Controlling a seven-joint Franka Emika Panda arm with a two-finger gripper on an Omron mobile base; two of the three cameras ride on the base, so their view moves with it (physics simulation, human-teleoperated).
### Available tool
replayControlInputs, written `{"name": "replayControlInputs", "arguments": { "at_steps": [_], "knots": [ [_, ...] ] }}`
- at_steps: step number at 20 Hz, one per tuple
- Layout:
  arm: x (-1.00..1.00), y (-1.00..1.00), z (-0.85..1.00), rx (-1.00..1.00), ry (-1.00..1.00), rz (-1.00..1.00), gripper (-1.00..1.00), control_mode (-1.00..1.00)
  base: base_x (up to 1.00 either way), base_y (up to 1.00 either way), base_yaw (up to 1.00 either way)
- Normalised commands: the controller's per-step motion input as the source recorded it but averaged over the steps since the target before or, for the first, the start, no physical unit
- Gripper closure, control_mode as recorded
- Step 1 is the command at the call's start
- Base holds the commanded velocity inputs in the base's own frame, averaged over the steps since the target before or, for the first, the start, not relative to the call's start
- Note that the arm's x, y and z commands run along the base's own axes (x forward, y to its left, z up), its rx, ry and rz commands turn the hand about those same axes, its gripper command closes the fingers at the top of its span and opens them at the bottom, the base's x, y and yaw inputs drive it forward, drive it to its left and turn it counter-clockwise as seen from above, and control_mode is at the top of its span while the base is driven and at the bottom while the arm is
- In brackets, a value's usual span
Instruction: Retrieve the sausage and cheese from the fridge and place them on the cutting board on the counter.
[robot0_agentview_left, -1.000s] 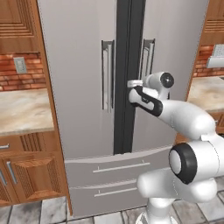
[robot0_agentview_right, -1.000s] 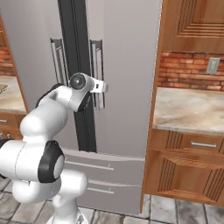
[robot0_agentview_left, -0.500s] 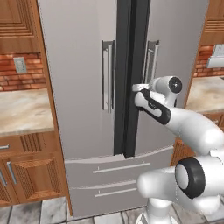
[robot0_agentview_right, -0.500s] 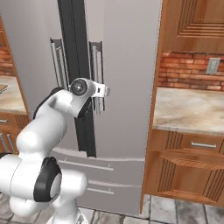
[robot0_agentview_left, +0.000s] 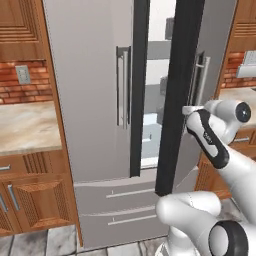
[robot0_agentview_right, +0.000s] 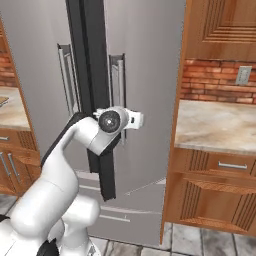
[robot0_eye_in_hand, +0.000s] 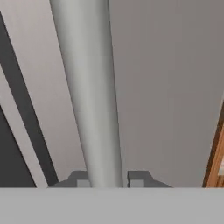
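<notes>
While claw (robot0_eye_in_hand: 103, 180) clamps handle (robot0_eye_in_hand: 89, 96), left base view reveals shelves (robot0_agentview_left: 152, 120).

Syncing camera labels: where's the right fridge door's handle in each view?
Left base view: the handle is upper right, on the door swung ajar, above the gripper.
Right base view: handle at centre, gripper shut on its lower part.
Hand view: handle runs top to bottom, left of centre, between the fingertips.
Shared landmark: the door's black edge strip.

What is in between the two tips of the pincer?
The fridge's right door handle; the hand view shows the pincer shut around it.
</notes>
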Motion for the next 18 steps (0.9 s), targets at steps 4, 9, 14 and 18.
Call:
{"name": "replayControlInputs", "arguments": {
  "at_steps": [4,9,14,18],
  "knots": [
    [-0.68,-1.00,-0.01,0.00,0.00,0.00,1.00,-1.00,0.00,0.00,0.00],
    [-0.31,-1.00,0.00,0.00,0.02,0.00,1.00,-1.00,0.00,0.00,0.00],
    [-0.08,-0.88,0.00,0.00,0.10,0.00,1.00,-1.00,0.00,0.00,0.00],
    [0.30,-0.31,-0.08,0.00,0.20,0.14,-1.00,-1.00,0.00,0.00,0.00]
  ]
}}
